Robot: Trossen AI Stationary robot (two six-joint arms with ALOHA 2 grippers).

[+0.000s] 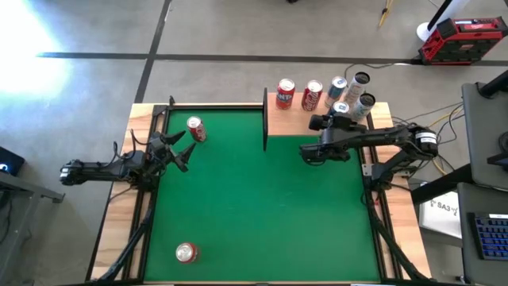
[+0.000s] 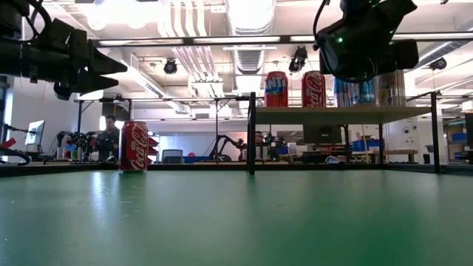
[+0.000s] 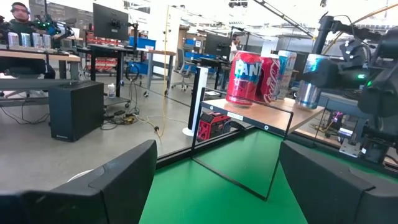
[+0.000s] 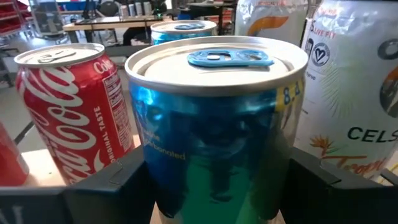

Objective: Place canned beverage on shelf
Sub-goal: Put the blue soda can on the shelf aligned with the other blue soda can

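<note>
A blue can [image 4: 214,124] is pinched between the right gripper's [image 1: 340,111] fingers, upright over the shelf [image 1: 290,121], beside a Coca-Cola can [image 4: 71,109] and white cans. The left gripper [image 1: 181,151] is held spread and empty near a red can [image 1: 195,129] on the green felt [image 1: 262,206].

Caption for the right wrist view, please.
Right gripper closed around a blue can on the shelf, a Coca-Cola can and white cans alongside.
</note>
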